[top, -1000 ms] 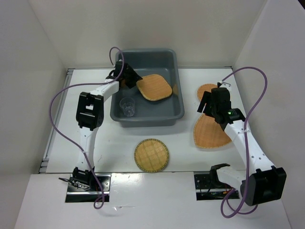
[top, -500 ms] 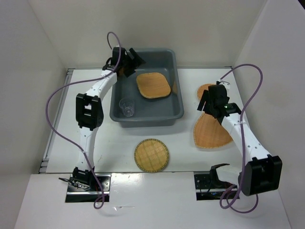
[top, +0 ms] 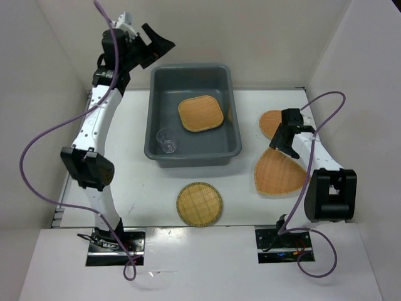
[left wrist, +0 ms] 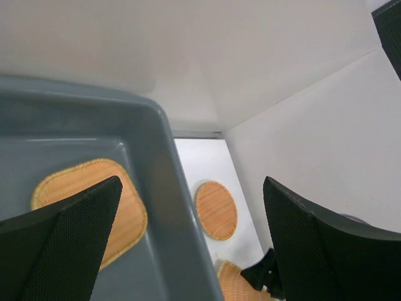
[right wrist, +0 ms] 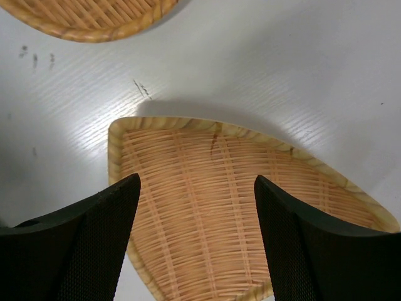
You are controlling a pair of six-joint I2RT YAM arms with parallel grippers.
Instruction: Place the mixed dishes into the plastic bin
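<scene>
The plastic bin (top: 192,159) sits at the far middle of the white table (top: 138,188); inside it the rounded-square plate (top: 201,114) lies flat toward the far right of the floor, and the clear cup (top: 167,142) stands upright in the near left corner, apart from that plate; three dishes lie outside the bin; one round plate (top: 199,204) is on the table just near of the bin; the fan-shaped plate (top: 277,175) lies to the right of the bin, and the other round plate (top: 269,120) lies just beyond it, partly hidden by the right arm (top: 313,164); the left gripper (top: 159,51) hangs high by the bin's far left corner, its fingers (left wrist: 69,232) spread wide with nothing between them; the right gripper (right wrist: 195,182) is low over the far end of the fan-shaped plate, pointing down, its jaws likewise spread wide to either side of the weave; whether they touch the plate cannot be told.
</scene>
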